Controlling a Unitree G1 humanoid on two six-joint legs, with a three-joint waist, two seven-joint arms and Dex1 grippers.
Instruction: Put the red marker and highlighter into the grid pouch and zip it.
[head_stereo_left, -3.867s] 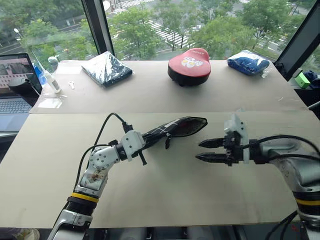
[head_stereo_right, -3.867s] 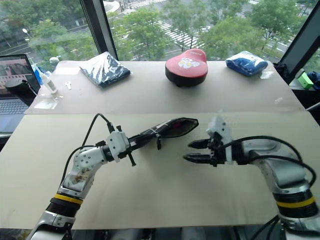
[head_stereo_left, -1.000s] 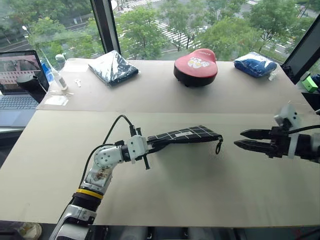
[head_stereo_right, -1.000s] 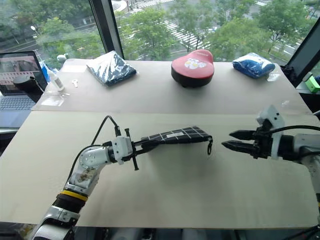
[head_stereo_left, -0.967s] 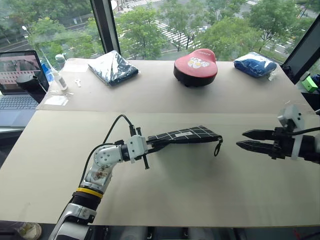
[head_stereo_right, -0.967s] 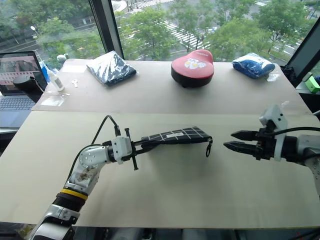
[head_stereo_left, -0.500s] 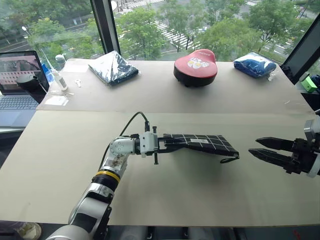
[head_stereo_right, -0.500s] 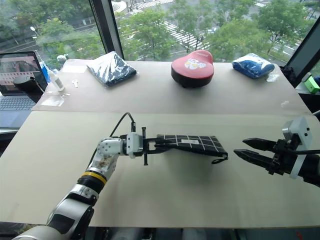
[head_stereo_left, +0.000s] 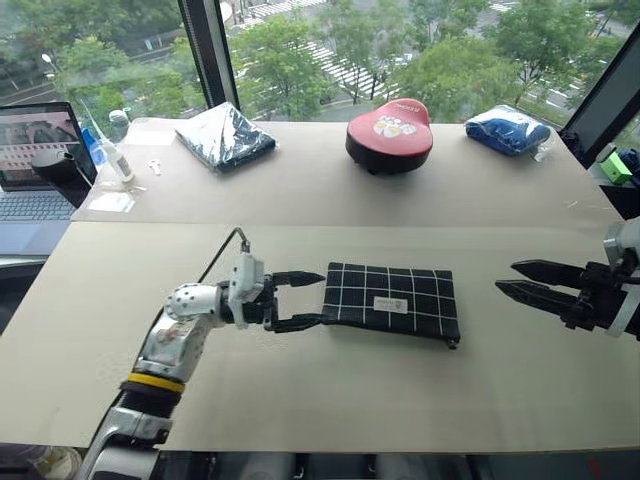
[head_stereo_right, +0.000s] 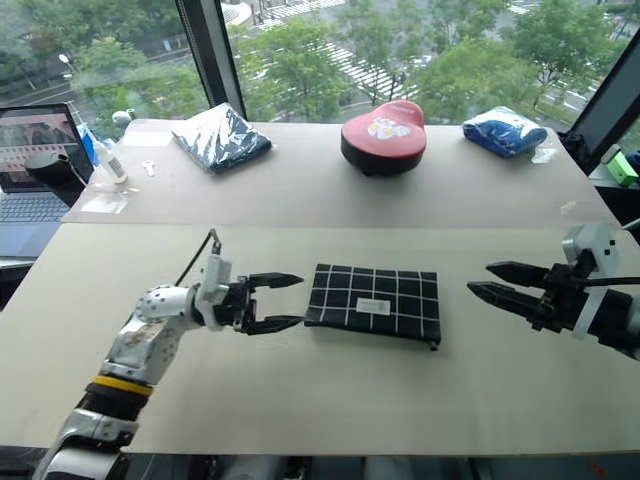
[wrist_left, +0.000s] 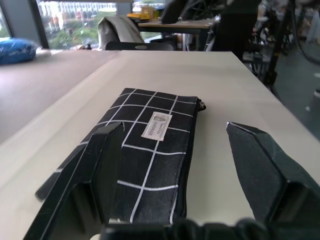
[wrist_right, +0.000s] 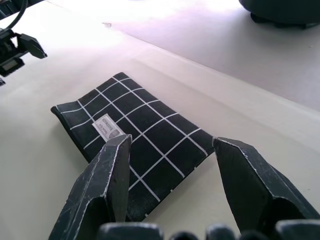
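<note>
While the grid pouch (head_stereo_left: 392, 300) lies flat at the middle of the surface (head_stereo_left: 330, 400), the left gripper (head_stereo_left: 300, 300) is just beside its 9 o'clock end, fingers spread and holding nothing. At 3 o'clock, well apart, the right gripper (head_stereo_left: 520, 279) also has its fingers spread and empty.

Pouch (head_stereo_left: 392, 298): black w/ white grid lines, small white label; table (head_stereo_left: 330, 400): plain beige. At the back: red cushion (head_stereo_left: 390, 133) w/ white print on a black base, dark blue folded bag (head_stereo_left: 226, 136), bright blue bundle (head_stereo_left: 507, 129). Both grippers, left (head_stereo_left: 300, 299) & right (head_stereo_left: 521, 279), have black fingers; left arm silver w/ a yellow band.
</note>
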